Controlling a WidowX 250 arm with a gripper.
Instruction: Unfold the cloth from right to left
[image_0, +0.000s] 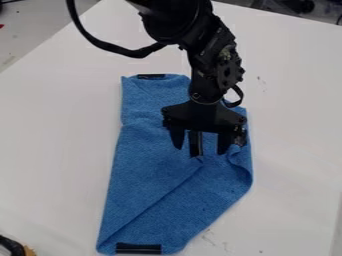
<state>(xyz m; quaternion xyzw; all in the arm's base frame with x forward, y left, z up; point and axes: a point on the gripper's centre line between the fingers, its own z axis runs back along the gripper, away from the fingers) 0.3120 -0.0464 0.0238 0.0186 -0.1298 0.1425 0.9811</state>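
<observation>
— Where do we locate the cloth (147, 165)?
— On the worktop (53, 125), partly folded, below the gripper (200, 151).
— How do we find the fingers (224, 143)?
— Released: we see 1 black strip (195, 142) between the 2.

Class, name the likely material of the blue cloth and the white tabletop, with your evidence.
Blue cloth: matte, probably microfibre or terry, judging by its fine, fuzzy texture and soft folds.
White tabletop: smooth, perhaps laminate or painted board; its flat, low-sheen surface leaves this open.
</observation>
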